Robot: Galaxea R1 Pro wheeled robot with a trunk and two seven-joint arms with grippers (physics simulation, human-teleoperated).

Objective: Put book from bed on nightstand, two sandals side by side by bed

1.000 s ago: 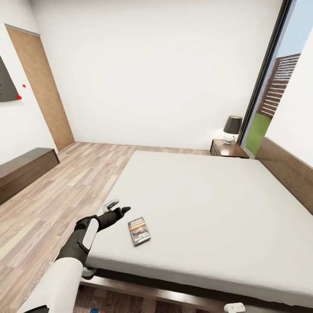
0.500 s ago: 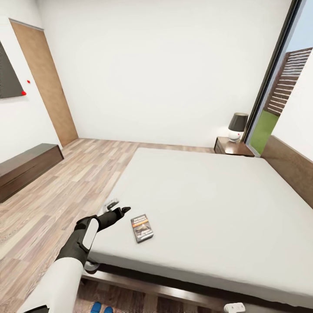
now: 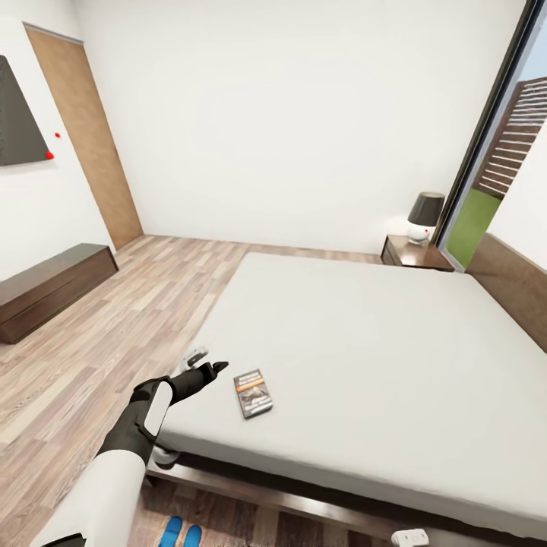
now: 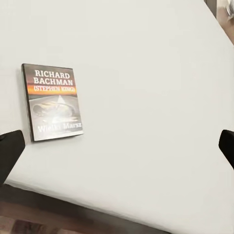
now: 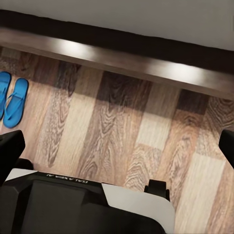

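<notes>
The book [image 3: 253, 393] lies flat on the bed [image 3: 365, 357] near its foot corner, black and orange cover up. My left gripper [image 3: 207, 362] hovers open just beyond that corner, a short way left of the book. In the left wrist view the book [image 4: 53, 102] rests on the pale mattress, off to one side of the gap between the spread fingertips [image 4: 9, 152]. The two blue sandals [image 3: 181, 534] lie side by side on the floor by the near long side of the bed. My right gripper [image 5: 118, 146] hangs open above the floor planks, well away from the sandals [image 5: 12, 100]. The nightstand [image 3: 416, 253] stands at the bed's far corner.
A dark-shaded lamp [image 3: 425, 216] sits on the nightstand by the tall window [image 3: 486, 152]. A long low dark cabinet [image 3: 53, 287] runs along the left wall beside a wooden door [image 3: 87, 137]. The dark bed frame [image 5: 122, 58] edges the floor, with my base [image 5: 63, 204] close to it.
The whole head view has shifted, so the camera moved: the sandals have come into sight at the bottom. The left arm keeps its pose, and the book lies where it was on the bed.
</notes>
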